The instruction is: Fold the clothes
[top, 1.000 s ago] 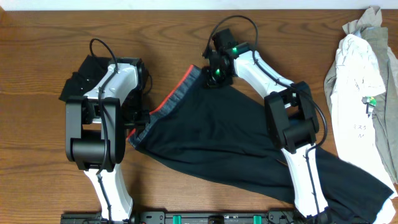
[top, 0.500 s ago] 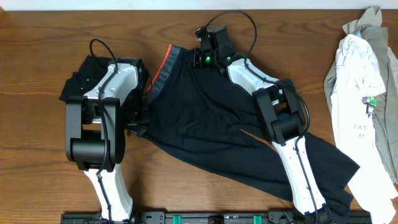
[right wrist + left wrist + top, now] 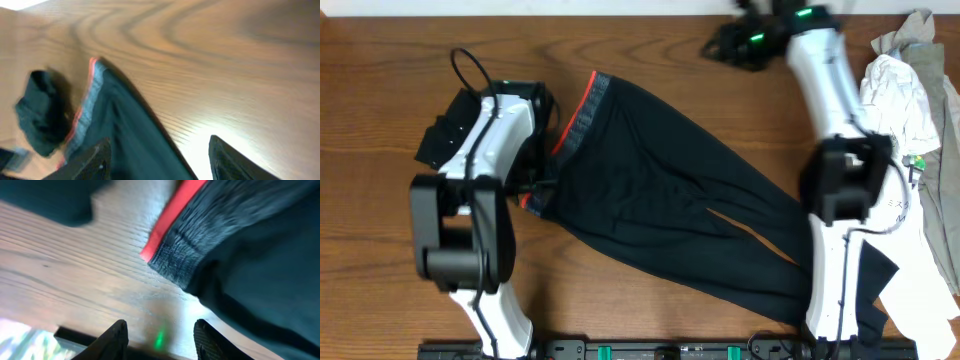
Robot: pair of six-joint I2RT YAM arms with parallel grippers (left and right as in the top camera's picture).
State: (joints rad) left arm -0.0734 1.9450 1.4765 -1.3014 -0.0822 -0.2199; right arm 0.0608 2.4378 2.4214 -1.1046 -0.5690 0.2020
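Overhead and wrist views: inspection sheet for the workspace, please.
Surface: wooden table, no spills seen.
Job's things: dark trousers laid out diagonally, unfolded, red-edged waistband by the left arm; black garment under the left arm; white and grey clothes pile at the right edge.
Clutter: nothing seen.
Grippers: left gripper open, empty, over wood beside the waistband; right gripper open, empty, over the far side.
Cables: black cable loop on the left arm, off the cloth.
Surroundings: black rail along the near edge.
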